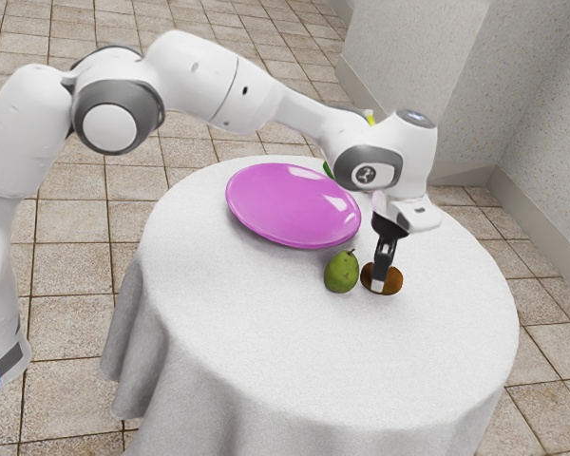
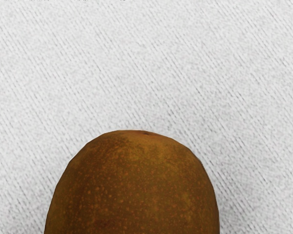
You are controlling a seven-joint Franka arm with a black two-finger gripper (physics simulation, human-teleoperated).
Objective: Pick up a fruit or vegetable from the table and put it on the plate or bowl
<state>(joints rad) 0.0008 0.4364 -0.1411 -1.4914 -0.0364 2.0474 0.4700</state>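
Observation:
A brown kiwi [image 1: 397,282] lies on the white tablecloth toward the exterior view's right. My black gripper [image 1: 386,274] is lowered straight onto it and covers its middle. In the wrist view the kiwi [image 2: 134,187] bulks large and close just under my hand, resting on the cloth. A green pear [image 1: 341,272] stands right beside the kiwi on the side toward the plate. The pink plate [image 1: 293,203] lies further back on the table with nothing on it.
The round table [image 1: 294,351] has broad bare cloth in front of the fruit. A small green and yellow object [image 1: 329,167] peeks out behind my wrist past the plate. A grey wall stands behind the table.

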